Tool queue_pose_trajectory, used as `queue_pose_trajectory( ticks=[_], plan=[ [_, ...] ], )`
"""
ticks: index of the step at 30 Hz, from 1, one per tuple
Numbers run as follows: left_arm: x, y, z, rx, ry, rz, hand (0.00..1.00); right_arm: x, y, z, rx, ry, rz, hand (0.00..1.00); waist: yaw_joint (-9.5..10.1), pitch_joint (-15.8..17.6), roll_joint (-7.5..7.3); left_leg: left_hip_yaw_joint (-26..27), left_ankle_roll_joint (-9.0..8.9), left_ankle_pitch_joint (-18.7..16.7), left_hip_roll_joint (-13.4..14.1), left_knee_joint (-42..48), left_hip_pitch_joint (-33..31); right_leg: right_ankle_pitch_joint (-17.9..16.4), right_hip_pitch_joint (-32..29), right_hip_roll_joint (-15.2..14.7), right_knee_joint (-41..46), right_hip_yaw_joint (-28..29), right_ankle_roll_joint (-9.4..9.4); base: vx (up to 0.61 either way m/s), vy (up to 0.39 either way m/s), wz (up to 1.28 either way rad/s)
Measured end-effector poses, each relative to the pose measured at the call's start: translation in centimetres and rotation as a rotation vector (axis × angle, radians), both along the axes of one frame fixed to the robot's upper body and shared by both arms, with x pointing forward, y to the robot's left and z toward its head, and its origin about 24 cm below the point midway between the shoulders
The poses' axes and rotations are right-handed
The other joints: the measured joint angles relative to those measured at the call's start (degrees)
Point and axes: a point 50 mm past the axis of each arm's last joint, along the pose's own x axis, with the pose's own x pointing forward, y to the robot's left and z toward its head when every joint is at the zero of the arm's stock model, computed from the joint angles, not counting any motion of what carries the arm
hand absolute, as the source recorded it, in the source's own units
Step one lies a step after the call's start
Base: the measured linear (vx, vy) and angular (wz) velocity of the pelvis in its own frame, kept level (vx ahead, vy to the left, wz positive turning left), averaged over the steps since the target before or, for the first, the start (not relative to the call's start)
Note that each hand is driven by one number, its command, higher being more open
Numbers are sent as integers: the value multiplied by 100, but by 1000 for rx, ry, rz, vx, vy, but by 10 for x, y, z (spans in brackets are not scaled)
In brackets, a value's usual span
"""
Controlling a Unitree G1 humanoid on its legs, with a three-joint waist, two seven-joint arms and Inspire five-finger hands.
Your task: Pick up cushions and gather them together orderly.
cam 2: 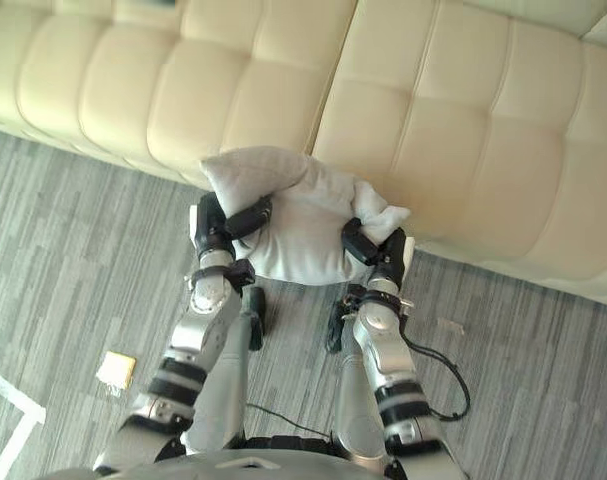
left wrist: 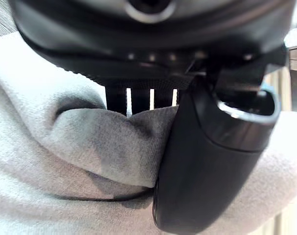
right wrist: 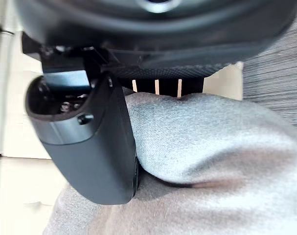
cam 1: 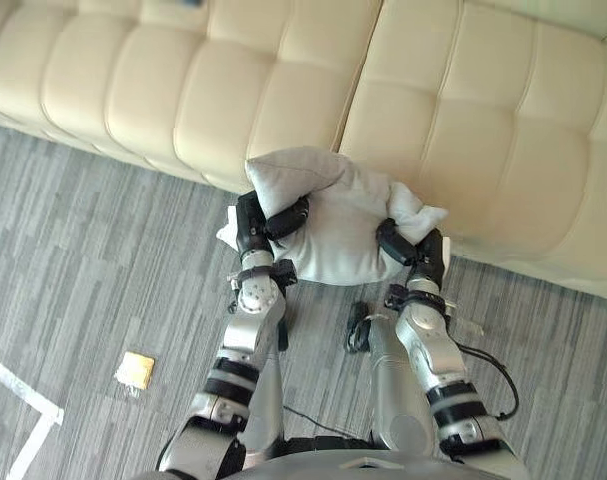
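While the left hand [cam 1: 251, 228] curls fingers and thumb round one end of the grey cushion [cam 1: 338, 230], the cushion is held up before the cream sofa's [cam 1: 483, 140] front edge; the right hand [cam 1: 426, 257] grips its other end likewise

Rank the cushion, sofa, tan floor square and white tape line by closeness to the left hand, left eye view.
1. Grey cushion, gripped by the left hand.
2. Sofa, just beyond the hand.
3. Tan square, on the carpet, robot's left.
4. White tape line, farther left on the carpet.
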Motion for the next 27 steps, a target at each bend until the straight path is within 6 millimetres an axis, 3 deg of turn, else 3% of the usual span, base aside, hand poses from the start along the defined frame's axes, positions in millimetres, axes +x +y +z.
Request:
queue_pose_trajectory(
  ticks=[3,9,13,14,15,17,18,21,22,23,24,25,27],
  plan=[
    [-18,-1,-15,-8,48,-16,0,-24,-4,-9,-6,32,-4,0,-6,-409,9,81,-37,22,52,-377,452,6,392,81,-331,10,5,180,-26,-12],
    [-47,-4,-26,-30,81,-51,0,-55,-11,-8,-65,41,-17,0,-61,-832,15,196,-98,-30,156,-490,1055,-18,989,203,-562,65,-6,106,-39,-15],
    [-56,-1,-32,-35,105,-42,0,-63,-9,-3,-123,27,-11,0,-39,-860,28,178,-50,-106,348,994,793,-256,1377,303,-503,177,-84,3,-36,-21],
    [-62,-1,-36,-38,123,-39,0,-67,-9,-1,-128,21,-15,0,-42,-981,76,129,-41,-98,466,1558,584,-415,1462,383,-476,212,-204,33,-18,-12],
    [-62,-1,-37,-39,125,-39,0,-68,-9,-1,-128,20,-16,0,-40,-1002,82,127,-27,-84,477,1613,549,-421,1466,394,-475,217,-210,83,13,-15],
    [-71,-6,-43,-48,158,-63,0,-68,-11,3,-143,4,-50,0,56,-1235,47,42,-5,-569,386,1520,205,-439,1447,405,-509,366,-275,96,48,-26],
    [-72,-8,-44,-46,162,-71,0,-67,-11,4,-148,0,-58,0,56,-1268,54,-1,9,-617,315,1327,159,-442,1465,393,-548,367,-271,122,79,-12],
    [-75,-10,-47,-14,172,-109,0,-61,-14,6,-174,-14,-88,0,36,-1302,23,-425,-20,-368,-130,-154,40,-513,1798,248,-840,418,-134,234,180,-8],
    [-76,-8,-49,-1,180,-111,0,-56,-14,4,-185,-10,-79,0,82,-1351,6,-506,-97,167,-152,-637,93,-578,1897,237,-911,556,11,292,230,-50],
    [-77,-5,-51,16,191,-112,0,-54,-12,1,-186,4,-72,0,115,-1418,-40,-478,-39,653,-213,-696,217,-632,1997,203,-983,697,105,372,261,-53],
    [-77,-4,-52,25,194,-113,0,-53,-11,-1,-184,13,-69,0,111,-1459,-87,-459,51,655,-273,-601,210,-648,2040,145,-1031,723,140,342,216,-36],
    [-78,-1,-53,39,200,-113,0,-53,-10,-5,-181,29,-65,0,81,-1554,-195,-351,201,395,-377,-274,139,-621,2145,3,-1133,776,230,445,267,-18],
    [-77,-1,-55,43,207,-114,0,-54,-10,-8,-186,44,-64,0,64,-1595,-241,-127,412,-30,-521,167,209,-497,2108,-163,-659,1048,439,436,264,-27]
  ],
)
